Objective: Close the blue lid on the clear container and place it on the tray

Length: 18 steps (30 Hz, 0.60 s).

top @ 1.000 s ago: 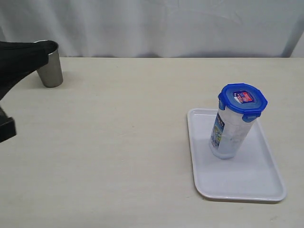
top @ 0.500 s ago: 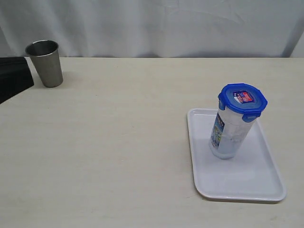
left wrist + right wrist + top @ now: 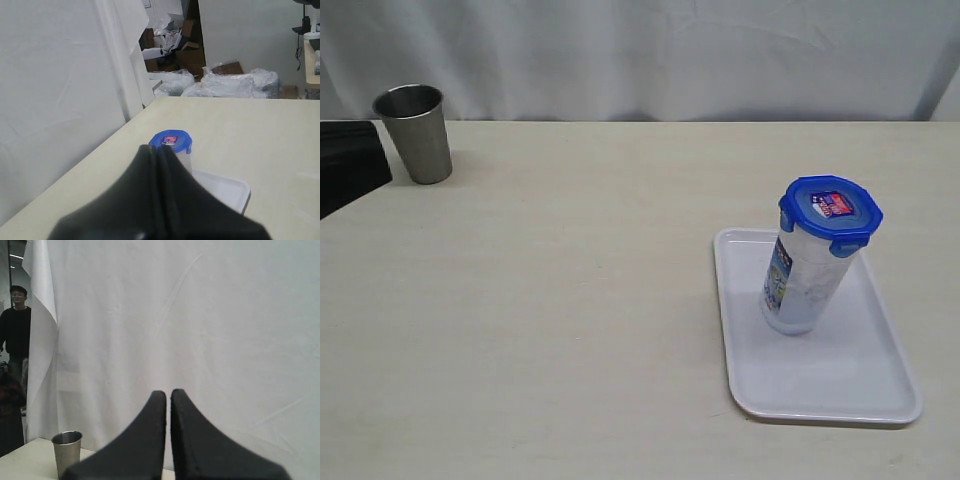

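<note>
The clear container, blue lid on top, stands upright on the tray at four o'clock on the worktop. The left gripper and right gripper are both closed and empty.

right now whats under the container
The tray: the container stands on it, lid on top. The patch of tray beneath its base is covered, so I cannot see it.

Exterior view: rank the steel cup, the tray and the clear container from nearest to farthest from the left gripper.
From the left gripper, the black shape at that view's left edge:
1. The steel cup: right beside it, at the table's back left.
2. The tray: across the table on the right; its left rim comes first.
3. The clear container: upright on the tray, set in from that rim.
</note>
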Each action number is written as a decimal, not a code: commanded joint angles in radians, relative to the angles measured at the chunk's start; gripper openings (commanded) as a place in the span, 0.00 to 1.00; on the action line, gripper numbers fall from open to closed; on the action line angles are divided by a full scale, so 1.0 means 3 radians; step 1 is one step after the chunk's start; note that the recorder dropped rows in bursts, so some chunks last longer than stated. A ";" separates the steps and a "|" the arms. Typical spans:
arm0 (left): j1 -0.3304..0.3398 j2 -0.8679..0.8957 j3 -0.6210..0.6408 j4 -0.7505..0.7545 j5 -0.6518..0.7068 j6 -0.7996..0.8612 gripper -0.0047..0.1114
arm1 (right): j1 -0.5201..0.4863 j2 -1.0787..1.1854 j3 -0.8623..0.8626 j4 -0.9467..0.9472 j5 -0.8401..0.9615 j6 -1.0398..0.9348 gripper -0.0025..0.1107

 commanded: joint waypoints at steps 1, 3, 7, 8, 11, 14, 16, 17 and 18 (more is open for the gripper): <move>0.0002 -0.0011 0.0018 -0.0514 0.0163 0.0018 0.04 | -0.0024 -0.0015 0.0020 0.0002 0.0012 0.0011 0.06; 0.0002 -0.0011 0.0066 -0.0965 0.0318 0.0201 0.04 | -0.0024 -0.0015 0.0020 0.0002 0.0012 0.0011 0.06; 0.0002 -0.0094 0.0296 -0.2067 0.0682 0.0986 0.04 | -0.0024 -0.0015 0.0020 0.0002 0.0012 0.0011 0.06; 0.0002 -0.0142 0.0372 -0.2348 0.0736 0.1235 0.04 | -0.0024 -0.0015 0.0020 0.0002 0.0012 0.0011 0.06; 0.0002 -0.0340 0.0578 -0.3147 0.0808 0.2050 0.04 | -0.0024 -0.0015 0.0020 0.0002 0.0012 0.0011 0.06; 0.0002 -0.0555 0.0711 -0.3904 0.1022 0.2807 0.04 | -0.0024 -0.0015 0.0020 0.0002 0.0012 0.0011 0.06; 0.0002 -0.0654 0.0745 -0.4401 0.1254 0.3254 0.04 | -0.0024 -0.0015 0.0020 0.0002 0.0012 0.0011 0.06; 0.0002 -0.0720 0.0754 -0.4725 0.1446 0.3614 0.04 | -0.0024 -0.0015 0.0020 0.0002 0.0012 0.0011 0.06; 0.0002 -0.0758 0.0760 -0.4931 0.1566 0.3866 0.04 | -0.0024 -0.0015 0.0020 0.0002 0.0012 0.0011 0.06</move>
